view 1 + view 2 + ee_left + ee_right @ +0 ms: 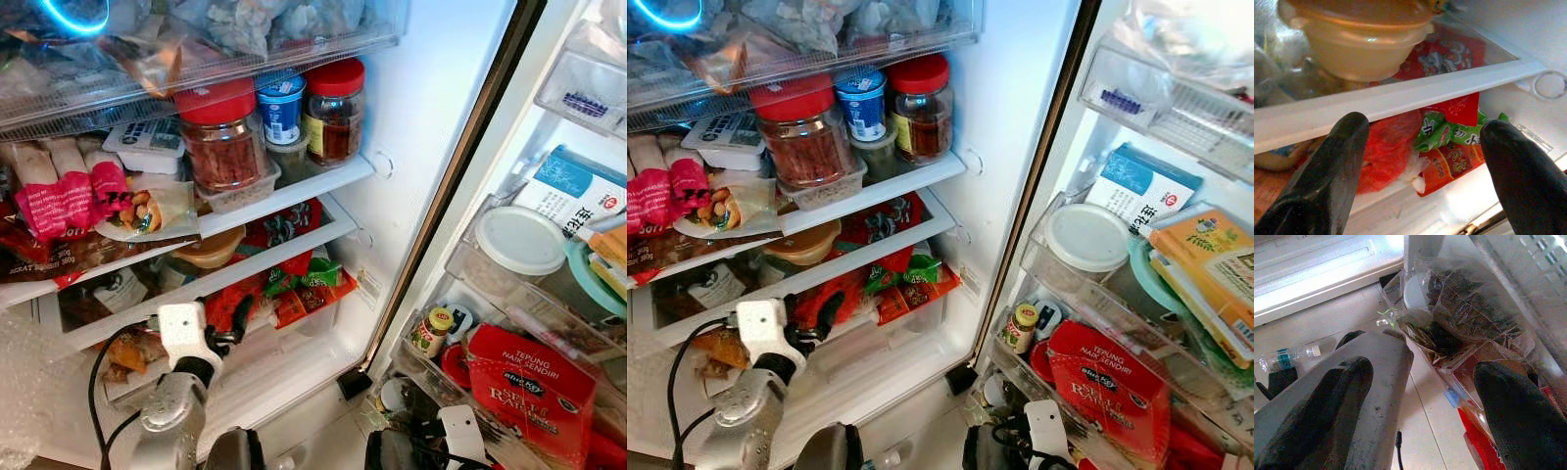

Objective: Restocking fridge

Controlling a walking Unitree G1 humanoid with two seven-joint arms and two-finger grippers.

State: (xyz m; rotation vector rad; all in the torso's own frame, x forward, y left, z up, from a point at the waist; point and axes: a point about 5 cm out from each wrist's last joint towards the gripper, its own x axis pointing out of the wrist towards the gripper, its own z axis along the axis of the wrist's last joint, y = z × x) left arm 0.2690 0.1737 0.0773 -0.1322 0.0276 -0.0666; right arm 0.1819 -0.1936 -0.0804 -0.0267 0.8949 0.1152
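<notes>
Left gripper [1422,161] fingers apart, empty, lined up on red snack packets [1388,147] under shelf lip, probably to regrip; right gripper [1420,401] also spread, idle by door bins.

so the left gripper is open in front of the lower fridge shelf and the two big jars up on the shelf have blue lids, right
Not quite: the two big jars have red lids, as the left eye view shows; only the small tub between them has a blue top. The rest holds: the left gripper is open, facing the lower shelf.
</notes>
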